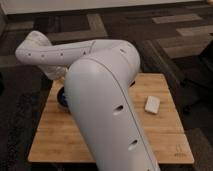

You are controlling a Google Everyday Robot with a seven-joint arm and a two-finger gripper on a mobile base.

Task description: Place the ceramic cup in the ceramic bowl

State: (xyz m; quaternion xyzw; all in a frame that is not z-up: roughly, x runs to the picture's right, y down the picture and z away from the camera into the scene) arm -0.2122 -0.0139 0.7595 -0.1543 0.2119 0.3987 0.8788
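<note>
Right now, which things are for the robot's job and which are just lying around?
For the job: dark navy-blue glossy ceramic bowl, edge peeking from behind the big white robot arm; claw, hidden behind that arm near the bowl; small white ceramic cup, out of sight.
Lying about: flat white rectangular block on the light wooden table.

White arm [107, 100] fills centre, thick near link rising from bottom edge, elbow bent, slimmer forearm [55, 52] reaching left and far. Gripper hidden behind the arm at left, fingers closed.
</note>
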